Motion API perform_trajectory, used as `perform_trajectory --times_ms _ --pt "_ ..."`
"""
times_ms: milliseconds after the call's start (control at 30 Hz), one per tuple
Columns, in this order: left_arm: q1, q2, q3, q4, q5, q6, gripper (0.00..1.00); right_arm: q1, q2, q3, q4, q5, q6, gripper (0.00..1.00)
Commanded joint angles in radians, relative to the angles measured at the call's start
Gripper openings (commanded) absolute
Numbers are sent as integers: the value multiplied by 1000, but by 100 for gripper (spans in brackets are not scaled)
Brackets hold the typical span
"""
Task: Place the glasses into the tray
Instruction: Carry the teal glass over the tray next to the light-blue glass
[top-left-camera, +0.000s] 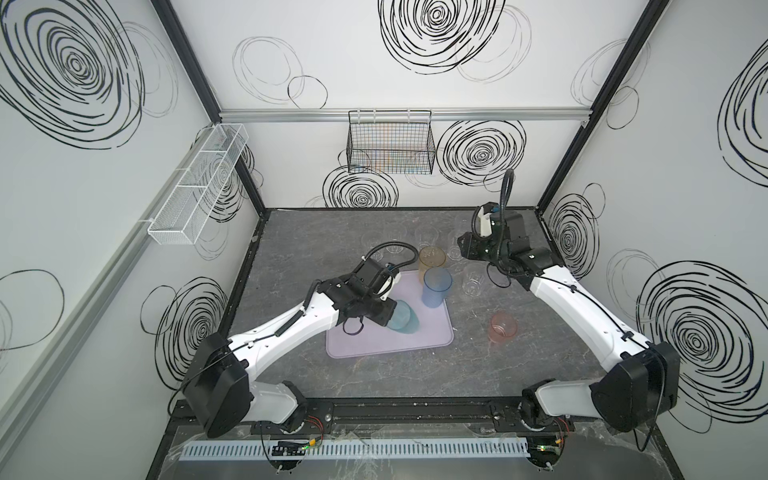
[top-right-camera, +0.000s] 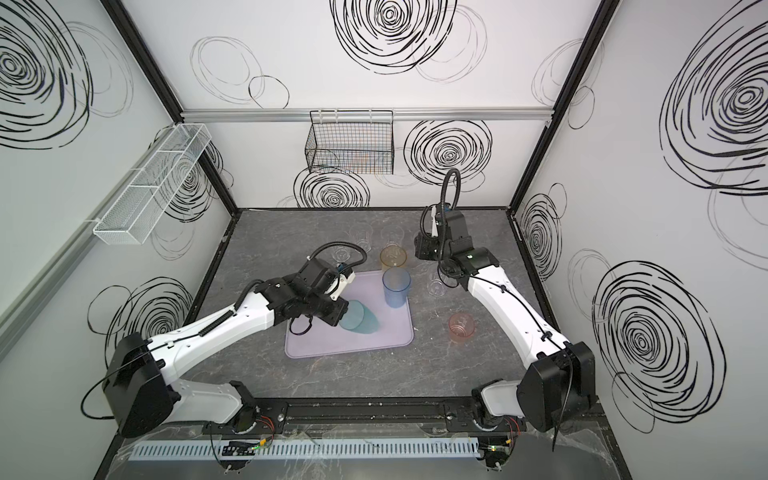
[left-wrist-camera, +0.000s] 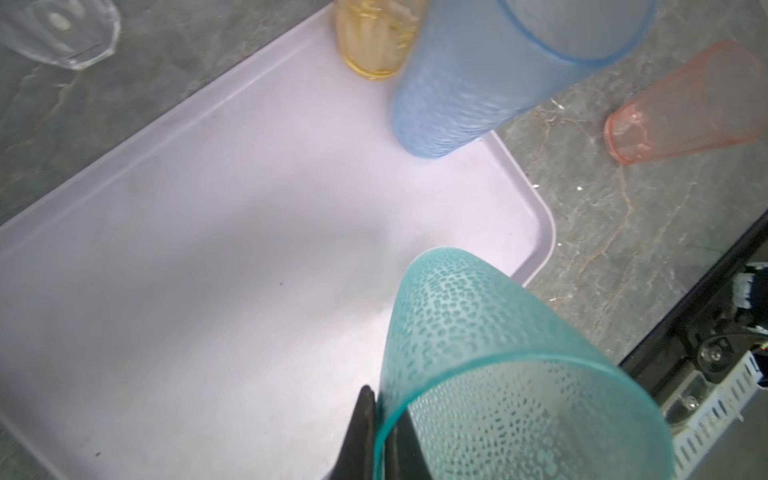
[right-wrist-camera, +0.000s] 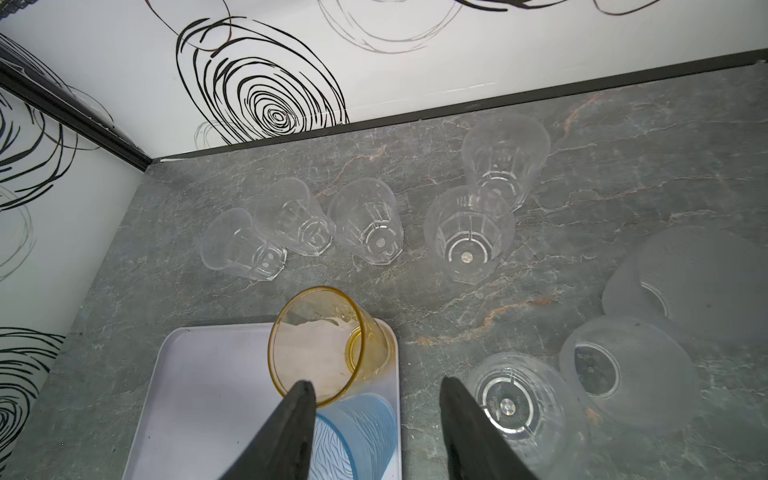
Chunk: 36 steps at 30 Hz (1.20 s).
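Observation:
The pale lilac tray (top-left-camera: 415, 349) (top-right-camera: 374, 345) lies mid-table. A blue glass (top-left-camera: 435, 286) (left-wrist-camera: 478, 83) and an amber glass (top-left-camera: 432, 259) (right-wrist-camera: 320, 345) stand upright at its far right corner. My left gripper (left-wrist-camera: 380, 399) is shut on the rim of a teal glass (top-left-camera: 403, 318) (left-wrist-camera: 478, 353), held tilted over the tray's middle. My right gripper (right-wrist-camera: 376, 384) hangs open above the table just beyond that corner, with nothing between its fingers. A pink glass (top-left-camera: 503, 327) stands right of the tray. Several clear glasses (right-wrist-camera: 365, 224) stand near the back wall, one (top-left-camera: 473, 282) beside the tray.
A black wire basket (top-left-camera: 390, 145) hangs on the back wall and a white mesh basket (top-left-camera: 199, 187) on the left wall. Two frosted glasses (right-wrist-camera: 623, 374) sit near the right gripper. The arm bases and a black rail (top-left-camera: 395, 411) line the front edge.

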<state>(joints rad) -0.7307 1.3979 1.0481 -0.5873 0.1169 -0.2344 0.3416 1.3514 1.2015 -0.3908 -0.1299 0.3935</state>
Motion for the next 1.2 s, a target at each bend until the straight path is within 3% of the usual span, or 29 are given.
perform_trajectory --times_ms 0,233,600,867,1000,1167 --pt "-41 91 65 66 13 -18 0 0 -9 -10 17 0 7 52" --pt "-116 237 184 52 -6 -10 0 -9 -21 -24 7 10 2 52" --pt "-147 390 327 11 -11 -7 0 -13 -18 -21 11 8 -1 52" --pt "-158 407 400 -30 -30 -5 7 -20 -11 -33 23 -10 4 52" --pt "-167 422 435 -65 -48 7 0 -20 -9 -32 24 -10 4 52" --pt "-178 417 449 -134 -103 28 0 -21 -13 -37 25 -9 3 52"
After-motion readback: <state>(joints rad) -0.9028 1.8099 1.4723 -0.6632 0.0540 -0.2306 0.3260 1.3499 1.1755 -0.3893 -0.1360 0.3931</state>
